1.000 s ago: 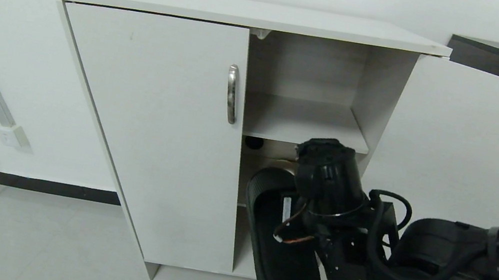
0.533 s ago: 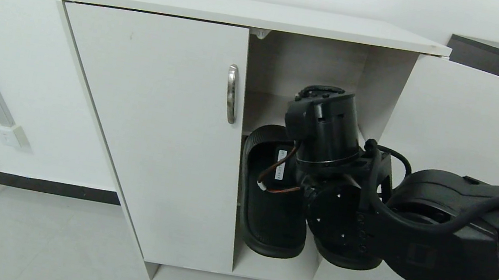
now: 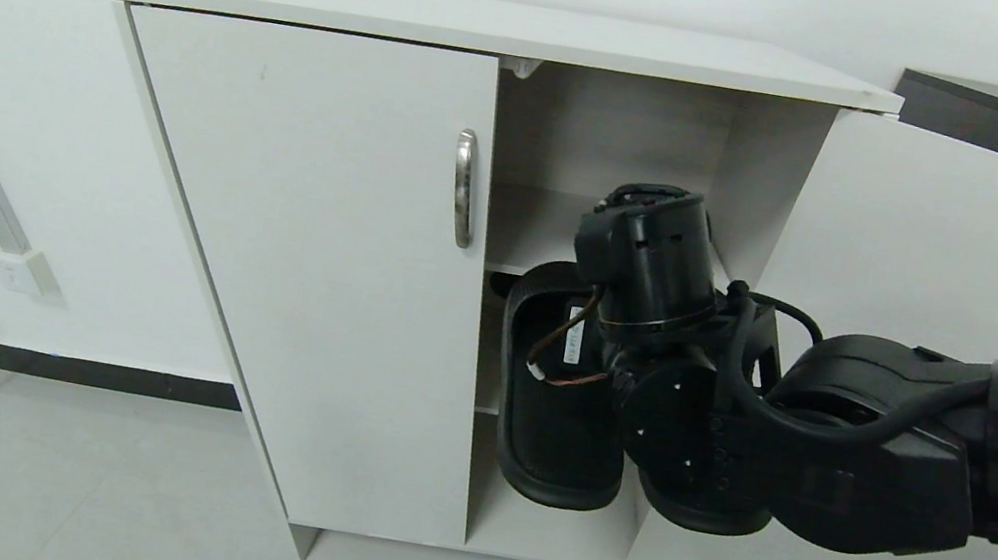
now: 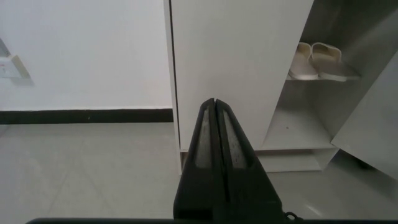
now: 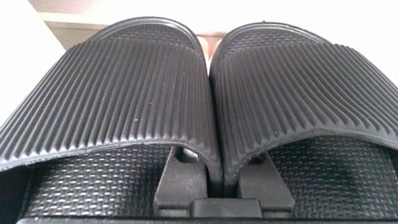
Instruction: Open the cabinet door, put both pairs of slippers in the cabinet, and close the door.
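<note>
the right tool (image 5: 219, 186) pinches the two inner strap edges of the black slippers (image 3: 560, 412) together, holding the pair steeply tilted in the cabinet (image 3: 501, 27) opening, above the bottom board (image 3: 548, 534). they look light, rubbery, floppy; the ribbed straps give the surest hold. the left tool (image 4: 215, 124) is closed, empty.

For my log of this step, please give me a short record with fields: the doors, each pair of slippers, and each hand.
Cabinet: white, two doors
Left door: shut
Right door: open
White slippers: on a shelf inside the cabinet
Black slippers: held together in the open half, above the bottom board
Right hand: shut on black slippers
Left hand: shut, empty, low before the cabinet
</note>
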Robot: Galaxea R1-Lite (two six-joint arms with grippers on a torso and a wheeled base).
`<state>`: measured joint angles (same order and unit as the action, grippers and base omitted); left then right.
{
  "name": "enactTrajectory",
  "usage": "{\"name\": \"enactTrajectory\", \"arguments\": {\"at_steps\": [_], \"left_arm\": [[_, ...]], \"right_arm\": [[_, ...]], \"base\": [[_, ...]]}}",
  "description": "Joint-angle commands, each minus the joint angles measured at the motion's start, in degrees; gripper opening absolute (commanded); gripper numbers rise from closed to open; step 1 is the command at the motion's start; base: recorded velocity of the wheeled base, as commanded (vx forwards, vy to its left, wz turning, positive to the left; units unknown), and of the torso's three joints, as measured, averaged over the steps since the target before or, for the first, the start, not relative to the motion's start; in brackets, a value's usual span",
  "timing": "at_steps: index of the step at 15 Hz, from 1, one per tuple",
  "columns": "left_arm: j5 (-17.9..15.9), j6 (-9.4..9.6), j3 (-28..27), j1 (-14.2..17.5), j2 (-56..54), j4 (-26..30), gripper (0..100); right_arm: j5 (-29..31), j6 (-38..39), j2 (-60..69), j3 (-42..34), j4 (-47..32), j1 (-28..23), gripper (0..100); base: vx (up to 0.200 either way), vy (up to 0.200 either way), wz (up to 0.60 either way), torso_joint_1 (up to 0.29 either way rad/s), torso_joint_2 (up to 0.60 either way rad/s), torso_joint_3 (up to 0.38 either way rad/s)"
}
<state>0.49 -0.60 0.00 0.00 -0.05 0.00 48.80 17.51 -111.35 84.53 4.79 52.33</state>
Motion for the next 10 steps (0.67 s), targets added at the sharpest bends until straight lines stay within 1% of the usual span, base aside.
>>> {"name": "enactTrajectory", "arguments": {"at_steps": [1,7,10], "left_arm": [[0.0,-0.02,0.0,0.0,0.0,0.0,0],[0.0,-0.02,0.0,0.0,0.0,0.0,0],[0.0,-0.02,0.0,0.0,0.0,0.0,0]], "right_arm": [[0.0,0.0,-0.1,0.0,0.0,-0.5,0],[0.0,-0.1,-0.5,-0.1,0.0,-0.5,0],[0.9,-0.5,-0.9,0.2,0.1,-0.5,0]], "base": [[0.000,0.000,0.00,0.000,0.00,0.000],[0.000,0.000,0.00,0.000,0.00,0.000],[0.000,0.000,0.00,0.000,0.00,0.000]]}}
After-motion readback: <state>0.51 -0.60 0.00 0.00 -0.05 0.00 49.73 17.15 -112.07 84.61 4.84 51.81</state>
